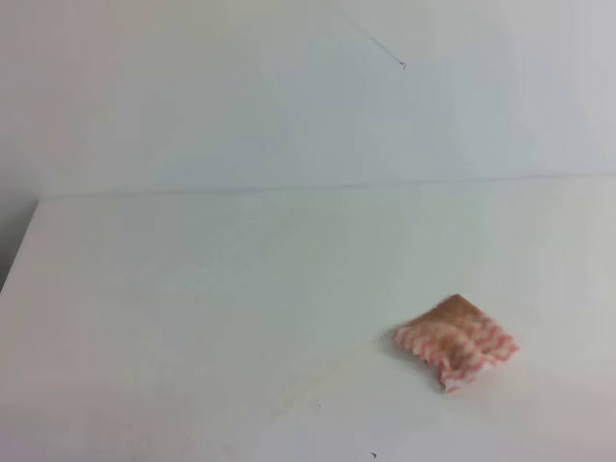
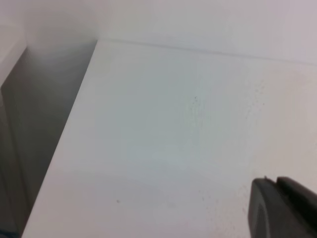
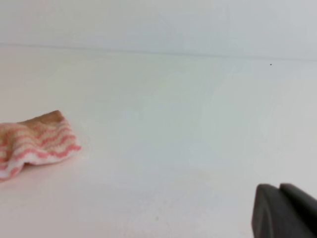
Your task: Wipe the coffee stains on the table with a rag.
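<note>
The rag (image 1: pixel 455 340), pink-red and white wavy stripes with a brownish far corner, lies crumpled on the white table (image 1: pixel 192 289) at the front right. It also shows at the left edge of the right wrist view (image 3: pixel 34 141). No orange-brown coffee blot shows in any view; only tiny dark specks (image 1: pixel 373 455) dot the table, some also in the left wrist view (image 2: pixel 195 99). Neither gripper shows in the high view. A dark finger (image 2: pixel 280 210) of my left gripper and a dark finger (image 3: pixel 280 210) of my right gripper each fill a lower right corner, apart from the rag.
The table's left edge (image 2: pixel 64 144) drops into a dark gap (image 2: pixel 29 124) beside the wall. The pale wall (image 1: pixel 289 96) rises behind the table, with a thin dark hairline scratch (image 1: pixel 375 43) on it.
</note>
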Controlling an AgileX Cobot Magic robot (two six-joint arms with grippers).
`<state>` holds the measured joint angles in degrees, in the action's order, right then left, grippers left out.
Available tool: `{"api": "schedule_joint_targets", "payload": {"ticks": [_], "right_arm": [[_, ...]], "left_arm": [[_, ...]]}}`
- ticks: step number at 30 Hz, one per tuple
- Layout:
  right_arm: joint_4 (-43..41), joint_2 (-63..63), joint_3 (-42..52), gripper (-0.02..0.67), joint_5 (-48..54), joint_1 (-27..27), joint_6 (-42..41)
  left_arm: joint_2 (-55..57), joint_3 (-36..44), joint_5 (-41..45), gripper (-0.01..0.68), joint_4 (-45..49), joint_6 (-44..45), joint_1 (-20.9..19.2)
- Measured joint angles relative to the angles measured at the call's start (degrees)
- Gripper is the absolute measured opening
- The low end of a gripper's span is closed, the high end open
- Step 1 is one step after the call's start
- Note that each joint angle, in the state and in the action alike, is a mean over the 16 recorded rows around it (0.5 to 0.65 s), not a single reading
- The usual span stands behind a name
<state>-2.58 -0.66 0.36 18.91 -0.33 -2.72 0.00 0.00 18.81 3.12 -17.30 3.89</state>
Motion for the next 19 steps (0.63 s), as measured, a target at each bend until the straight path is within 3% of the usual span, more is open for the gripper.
{"api": "schedule_joint_targets", "payload": {"ticks": [19], "right_arm": [[-0.80, 0.00, 0.00, -0.001, -0.28, 0.04, 0.00]], "left_arm": [[0.00, 0.00, 0.00, -0.002, 0.00, 0.00, 0.00]]}}
